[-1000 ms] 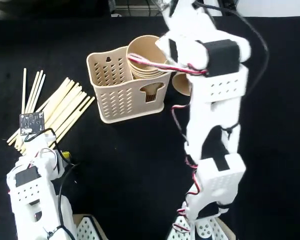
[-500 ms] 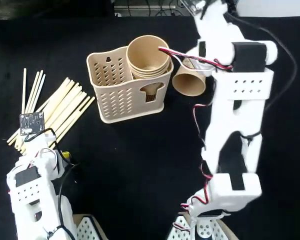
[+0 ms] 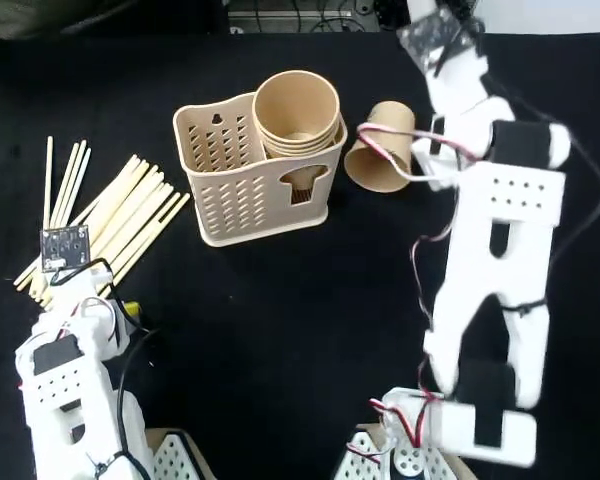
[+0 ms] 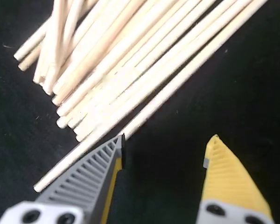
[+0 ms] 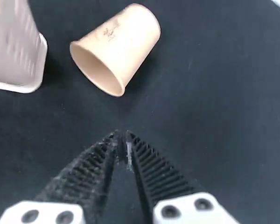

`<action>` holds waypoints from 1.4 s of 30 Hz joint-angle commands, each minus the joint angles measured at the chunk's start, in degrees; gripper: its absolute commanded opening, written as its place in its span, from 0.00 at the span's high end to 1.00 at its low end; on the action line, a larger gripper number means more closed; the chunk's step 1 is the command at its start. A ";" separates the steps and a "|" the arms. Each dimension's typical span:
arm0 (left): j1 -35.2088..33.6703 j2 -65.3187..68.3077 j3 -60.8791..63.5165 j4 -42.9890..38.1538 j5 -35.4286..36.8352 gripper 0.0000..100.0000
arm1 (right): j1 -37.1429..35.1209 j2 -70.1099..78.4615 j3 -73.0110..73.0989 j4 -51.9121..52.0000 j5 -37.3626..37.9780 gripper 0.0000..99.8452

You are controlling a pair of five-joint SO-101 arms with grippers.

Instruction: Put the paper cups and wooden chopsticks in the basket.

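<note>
The fallen paper cup lies at 3 o'clock of the basket; the right gripper, fingers pressed together and empty, may roll it away with a touch. The left gripper, spread wide and empty above the chopsticks at 9 o'clock, may scatter them.

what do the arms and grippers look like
The left arm and right arm are white plastic with black motors and red wires. The left gripper has one grey ribbed finger and one yellow; the right gripper has two black ribbed fingers.
</note>
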 commanded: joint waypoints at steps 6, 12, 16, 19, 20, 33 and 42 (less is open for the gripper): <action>0.92 -0.62 -0.04 -1.67 -0.62 0.86 | 1.05 -24.40 34.07 -20.75 6.86 0.99; 0.92 -0.62 0.04 -1.67 -0.70 0.90 | 0.97 -33.19 46.46 -27.52 6.86 0.98; 1.89 -0.62 0.31 -1.67 -2.37 0.93 | 1.67 -33.01 49.98 -30.42 7.38 0.98; 3.56 -0.62 0.57 -1.32 -6.24 0.97 | 2.02 -31.52 52.79 -33.67 12.57 0.98; 3.65 -0.62 0.57 -1.23 -6.68 0.97 | 2.02 -30.99 53.76 -35.08 13.54 0.98; 3.91 -0.62 0.57 -1.58 -6.77 0.97 | -0.26 -18.51 55.69 -52.84 13.89 0.78; 3.91 -0.62 0.57 -1.67 -6.77 0.97 | -2.99 1.89 53.58 -76.57 9.58 0.78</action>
